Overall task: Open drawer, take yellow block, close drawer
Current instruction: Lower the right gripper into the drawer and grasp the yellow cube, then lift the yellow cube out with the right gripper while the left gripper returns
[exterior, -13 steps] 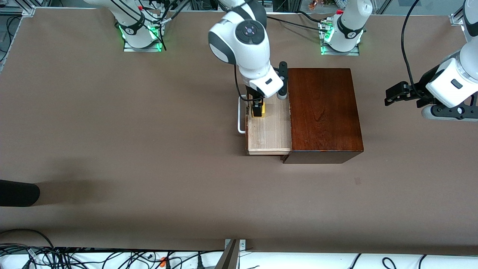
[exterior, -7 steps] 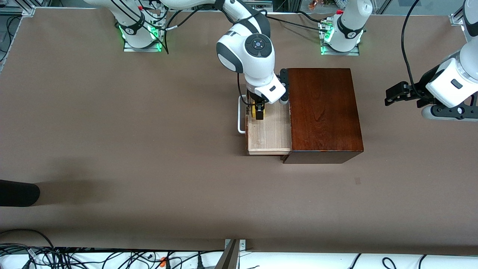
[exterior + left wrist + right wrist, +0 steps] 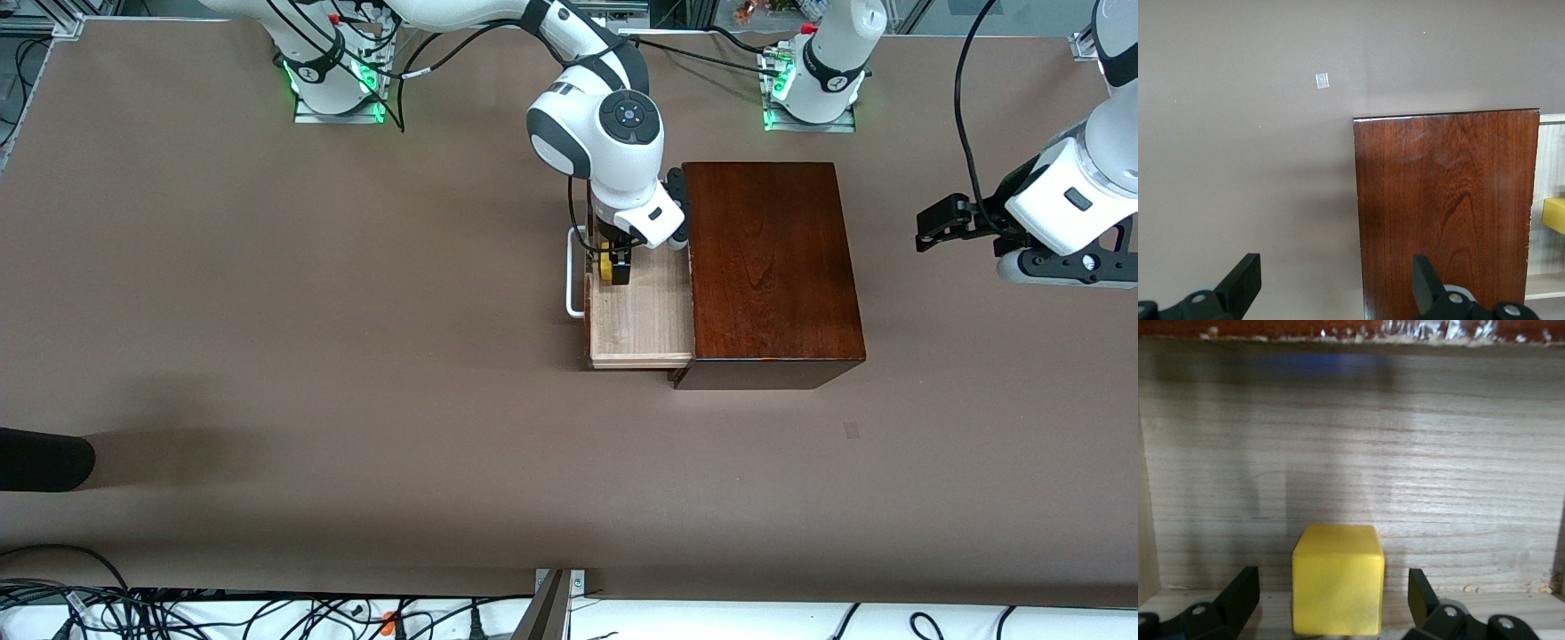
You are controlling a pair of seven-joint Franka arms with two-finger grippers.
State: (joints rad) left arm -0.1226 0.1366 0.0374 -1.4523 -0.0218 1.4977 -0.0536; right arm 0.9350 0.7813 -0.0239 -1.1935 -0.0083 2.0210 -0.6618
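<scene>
Down inside the open drawer (image 3: 640, 311) at frame centre, the right gripper (image 3: 613, 267) straddles the yellow block (image 3: 1338, 580), jaws spread; it should sink squarely before clenching, while the left gripper (image 3: 1338, 293) waits, jaws apart.

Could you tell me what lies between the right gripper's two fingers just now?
The yellow block sits between the open right gripper's fingers, on the drawer's pale floor, with a gap at each side, per the right wrist view.
</scene>
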